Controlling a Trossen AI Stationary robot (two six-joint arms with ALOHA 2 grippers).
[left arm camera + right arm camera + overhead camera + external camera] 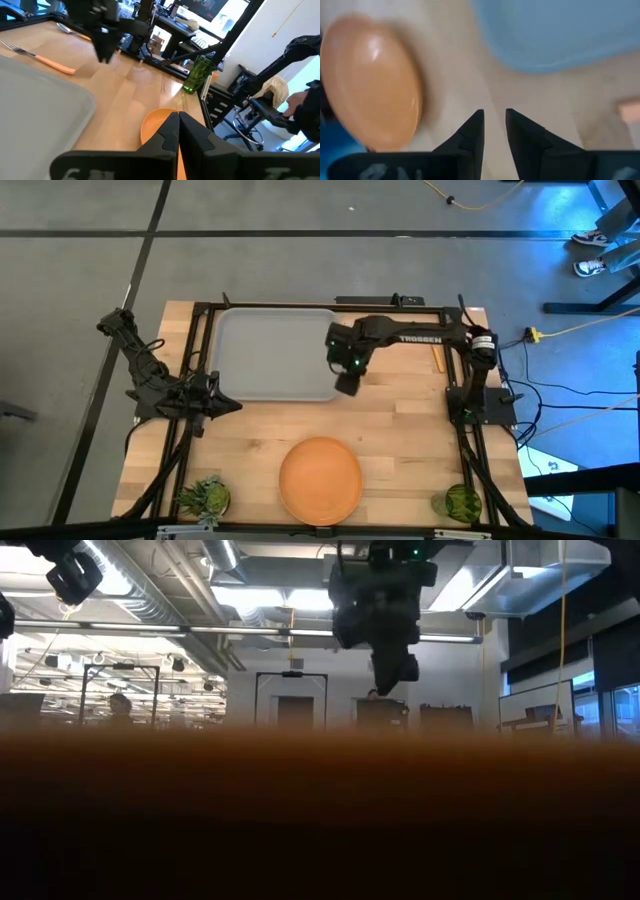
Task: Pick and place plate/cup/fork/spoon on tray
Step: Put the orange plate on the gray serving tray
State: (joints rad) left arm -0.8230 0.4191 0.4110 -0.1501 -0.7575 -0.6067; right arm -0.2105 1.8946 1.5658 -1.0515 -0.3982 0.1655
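Note:
The grey tray [275, 355] lies at the table's far middle. The orange plate [320, 478] lies flat at the near edge; it also shows in the right wrist view [370, 82]. The green cup [460, 502] stands upright at the near right corner. The fork [35, 56] and the spoon [66, 28] lie on the table beyond the tray's right side. My right gripper [347, 383] hangs above the table by the tray's near right corner, its fingers [494, 116] a little apart and empty. My left gripper [228, 406] is shut and empty at the tray's near left corner.
A spiky green plant [205, 497] stands at the near left corner. Black frame rails [470, 450] run along the table's left, right and far sides. A tan handle [437, 358] shows beside the right arm. Bare wood [400, 430] lies between the tray and the plate.

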